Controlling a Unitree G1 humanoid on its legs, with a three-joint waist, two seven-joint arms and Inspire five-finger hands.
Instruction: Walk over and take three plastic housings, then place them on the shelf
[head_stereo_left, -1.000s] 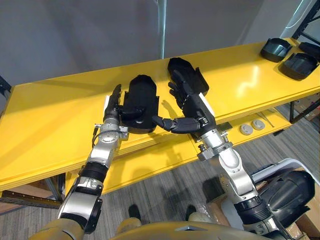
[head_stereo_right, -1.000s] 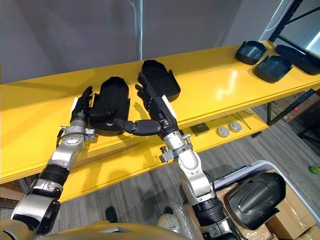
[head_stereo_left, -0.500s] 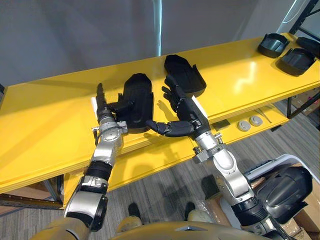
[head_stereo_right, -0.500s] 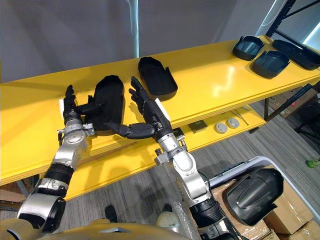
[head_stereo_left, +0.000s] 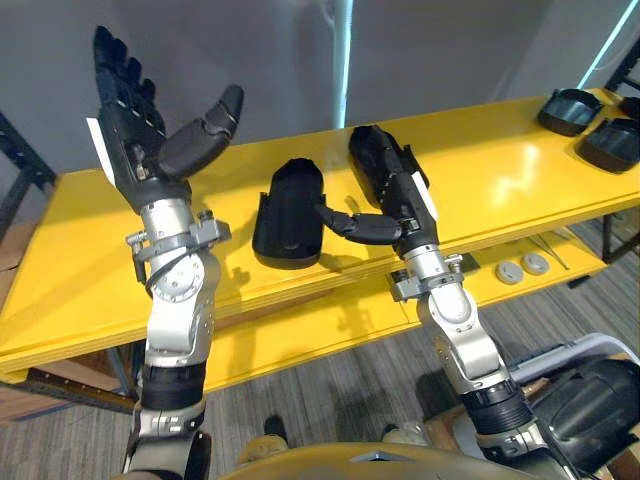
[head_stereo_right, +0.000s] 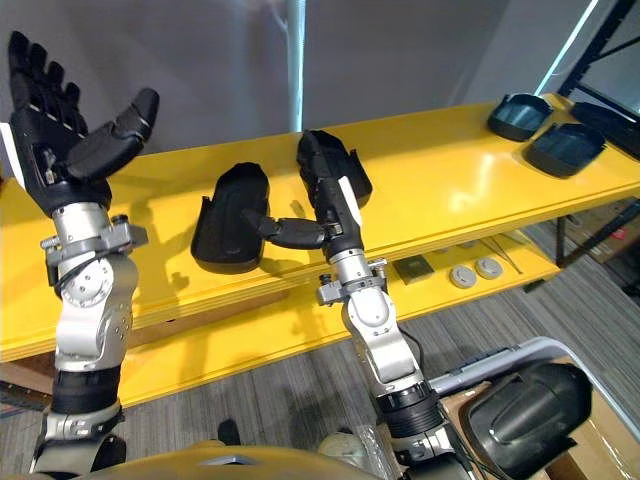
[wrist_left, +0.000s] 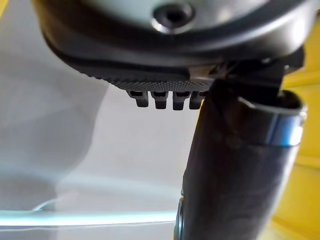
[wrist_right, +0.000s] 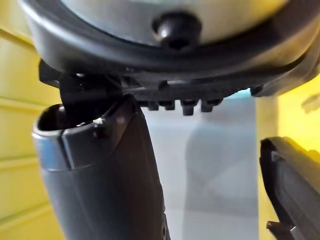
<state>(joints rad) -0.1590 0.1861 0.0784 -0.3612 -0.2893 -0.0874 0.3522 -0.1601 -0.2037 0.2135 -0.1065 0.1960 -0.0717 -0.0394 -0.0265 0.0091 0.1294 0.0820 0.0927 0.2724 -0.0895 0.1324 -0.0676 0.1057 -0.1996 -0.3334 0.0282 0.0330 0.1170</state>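
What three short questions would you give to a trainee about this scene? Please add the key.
1. True or false: the left hand holds a housing.
2. Where is the right hand? A) in a box on the floor; B) open, stretched over the right housing on the yellow shelf; C) curled round a cable.
3. Fill in: the left housing, which lies on the shelf, is ____ in colour.
Key: 1 false, the hand is open and empty, up in the air. 2 B. 3 black.
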